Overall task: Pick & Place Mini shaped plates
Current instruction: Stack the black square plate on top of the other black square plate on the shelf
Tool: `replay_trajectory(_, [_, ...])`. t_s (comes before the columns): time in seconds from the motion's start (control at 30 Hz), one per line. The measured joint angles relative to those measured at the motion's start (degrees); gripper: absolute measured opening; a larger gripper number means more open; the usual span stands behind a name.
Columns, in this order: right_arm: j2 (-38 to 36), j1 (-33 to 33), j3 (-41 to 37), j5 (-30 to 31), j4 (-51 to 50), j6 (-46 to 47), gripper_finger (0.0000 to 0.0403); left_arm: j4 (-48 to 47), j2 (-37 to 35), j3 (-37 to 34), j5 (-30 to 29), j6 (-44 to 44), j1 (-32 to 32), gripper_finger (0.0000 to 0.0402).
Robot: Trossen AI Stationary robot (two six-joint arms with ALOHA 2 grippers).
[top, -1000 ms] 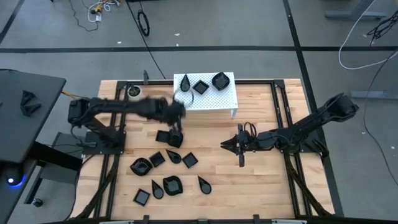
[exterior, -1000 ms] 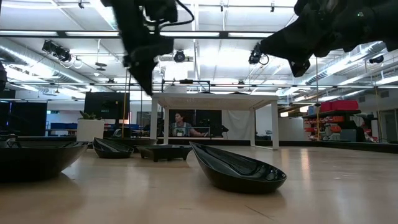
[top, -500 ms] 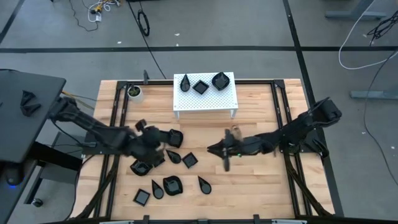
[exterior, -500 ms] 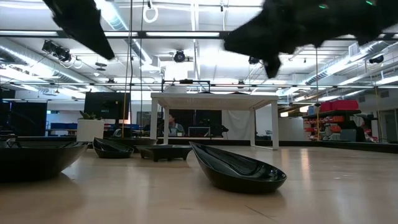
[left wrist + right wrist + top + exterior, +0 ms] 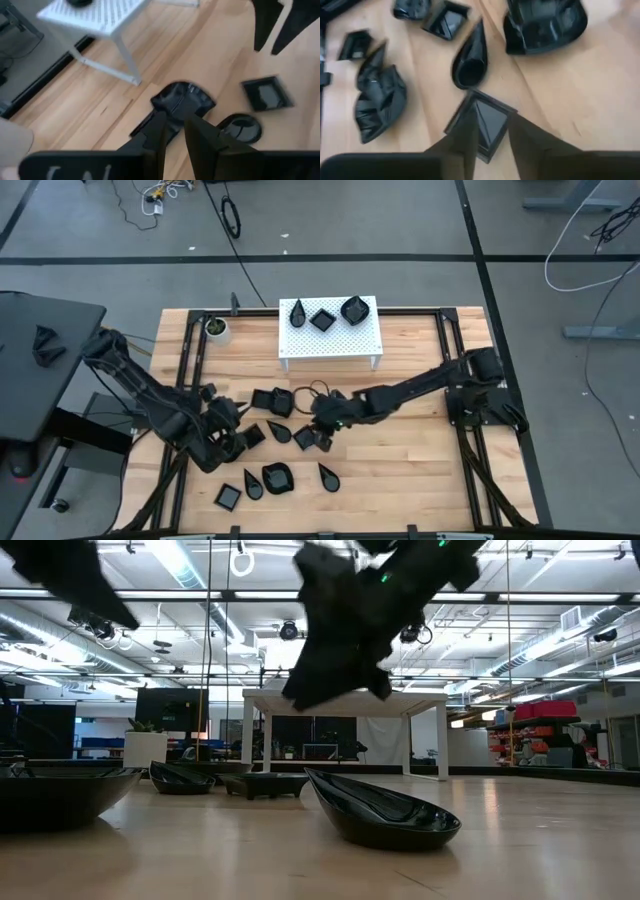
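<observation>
Seen in the high view: reaching with the right gripper [image 5: 322,420] into the loose group of mini shaped plates [image 5: 270,450] at lower centre-left, well below the white stand [image 5: 340,342] carrying three more. Poised over a square plate [image 5: 490,127], with jaws narrowly apart and nothing between them.

Risk of a slip here, because of the glossy, sloped rim. Probably enough to close off-centre to flip the plate or push it aside. Risk also of knocking the teardrop plate [image 5: 469,62] just beside the square one, by coming down crooked.

At the left of the same group, low over the wood, the left gripper [image 5: 176,119], pointing at a shell plate [image 5: 182,100], with jaws at a narrow gap and empty too.

Worth watching: two arms near each other over one pile. Danger of fingers colliding or plates scattering if descending together.
</observation>
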Motion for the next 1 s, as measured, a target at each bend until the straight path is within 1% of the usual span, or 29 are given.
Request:
replay_trajectory(0.2, [5.61,-2.27,2.16,-6.29,-2.06,4.82,0.0171,1.69,0.04,-5.77,0.16,-5.65,-0.58,0.0073])
replay_trajectory(0.27, [6.93,-2.66,2.23,-9.06,-1.95,5.33,0.0181,1.95,0.00,-6.55,0.12,-6.74,-0.51,0.0073])
replay_trajectory(0.4, [9.06,-2.83,2.23,-11.15,-1.21,4.79,0.0179,2.61,0.02,-7.07,-0.07,-6.99,-0.49,0.0073])
replay_trajectory(0.5, [9.65,-2.81,2.23,-11.46,-0.28,4.55,0.0164,3.72,0.02,-7.07,-0.12,-6.95,-0.49,0.0073])
replay_trajectory(0.6, [9.65,-2.81,2.25,-11.52,0.86,3.61,0.0140,5.03,0.02,-7.07,-0.04,-6.93,-0.49,0.0073])
replay_trajectory(0.77, [9.63,-2.75,2.25,-11.40,1.49,2.09,0.0081,7.29,0.02,-7.07,0.12,-6.91,-0.49,0.0073])
replay_trajectory(0.9, [9.61,-2.03,2.25,-7.41,0.85,0.31,0.0022,7.79,0.02,-7.07,0.78,-6.88,-0.51,0.0073])
replay_trajectory(0.93, [9.61,-1.87,2.25,-7.21,0.63,-0.20,0.0012,7.81,0.02,-7.07,1.05,-6.88,-0.51,0.0073])
replay_trajectory(1.0, [9.54,-1.69,2.32,-7.06,0.56,-0.77,0.0007,7.81,0.02,-7.07,1.41,-6.86,-0.51,0.0073])
